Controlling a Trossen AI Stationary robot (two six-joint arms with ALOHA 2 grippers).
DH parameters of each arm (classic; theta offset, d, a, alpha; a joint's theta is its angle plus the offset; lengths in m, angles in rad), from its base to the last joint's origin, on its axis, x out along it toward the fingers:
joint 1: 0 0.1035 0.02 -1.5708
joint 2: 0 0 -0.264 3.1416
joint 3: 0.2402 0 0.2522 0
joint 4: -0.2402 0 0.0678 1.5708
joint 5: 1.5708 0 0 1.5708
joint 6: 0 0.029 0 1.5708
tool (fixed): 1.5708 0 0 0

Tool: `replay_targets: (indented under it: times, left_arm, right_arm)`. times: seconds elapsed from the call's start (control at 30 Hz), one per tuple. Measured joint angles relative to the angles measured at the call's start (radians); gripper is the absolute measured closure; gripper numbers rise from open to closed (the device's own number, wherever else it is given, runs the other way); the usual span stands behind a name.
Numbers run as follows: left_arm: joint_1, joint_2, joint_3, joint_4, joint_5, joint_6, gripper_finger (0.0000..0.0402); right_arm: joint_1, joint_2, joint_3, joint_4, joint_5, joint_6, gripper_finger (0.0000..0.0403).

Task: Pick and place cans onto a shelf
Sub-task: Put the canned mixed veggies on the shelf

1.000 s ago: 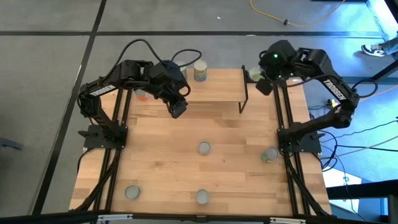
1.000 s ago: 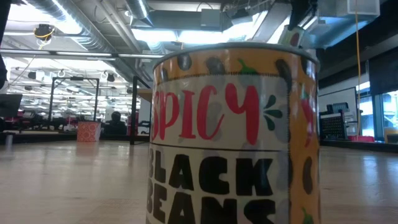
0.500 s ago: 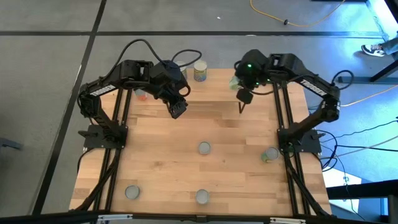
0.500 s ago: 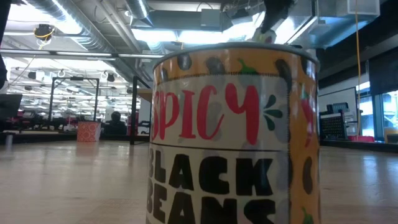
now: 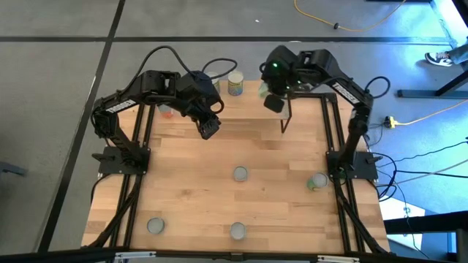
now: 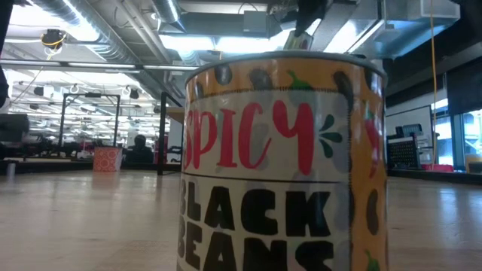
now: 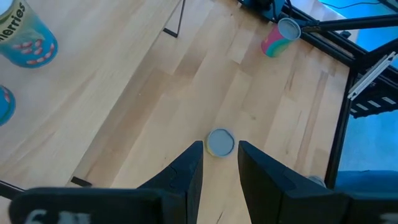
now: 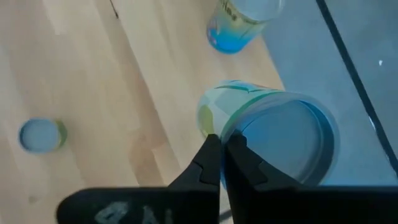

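My right gripper [image 5: 275, 100] is shut on a light-green can [image 8: 273, 134], held in the air over the right end of the shelf [image 5: 248, 109], a light wood plank on thin black legs. A yellow-blue can [image 5: 235, 83] stands on its base at the shelf's far edge and also shows in the right wrist view [image 8: 241, 22]. My left gripper [image 5: 209, 128] hangs open and empty above the shelf's front edge; far below its fingers [image 7: 219, 168] a can [image 7: 220, 142] stands on the table. A red-orange can [image 5: 167, 111] stands at the shelf's left end under the left arm. My right gripper pinches the light-green can at its top rim [image 8: 214, 134] between its two fingers, which stand nearly together. The fingers come from above. The can is lifted clear of shelf and table, its silvery top [image 8: 283, 146] turned toward the wrist camera.
Several cans stand on the table: one in the middle [image 5: 240, 174], one at the right [image 5: 318, 181], two near the front edge [image 5: 155, 226] [image 5: 238, 231]. The front one, a Spicy Black Beans can [image 6: 282, 165], fills the low view. Two blue cans [image 7: 25, 37] show in the left wrist view.
My right gripper has carried the light-green can toward the table's left edge, from beyond the shelf's right end to above that end, still shut on it. The can stays lifted clear.
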Motion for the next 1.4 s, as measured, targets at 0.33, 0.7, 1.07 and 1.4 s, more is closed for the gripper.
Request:
replay_targets:
  times: [0.33,0.7,1.07,1.4]
  left_arm:
    - [0.0,0.0,0.0,0.0,0.045,-0.042,0.0308]
    - [0.0,0.0,0.0,-0.001,0.04,-0.042,0.0308]
    - [0.001,0.0,0.0,0.0,0.036,-0.042,0.0308]
    - [0.001,0.0,0.0,0.0,0.035,-0.042,0.0308]
  right_arm:
    - [-0.059,0.041,-0.041,-0.005,-0.117,0.0,0.0396]
    - [-0.09,0.133,-0.041,-0.003,-0.02,0.005,0.0396]
    - [-0.153,0.175,-0.042,-0.002,0.095,0.002,0.0396]
    - [-0.184,0.175,-0.042,0.024,0.02,-0.039,0.0396]
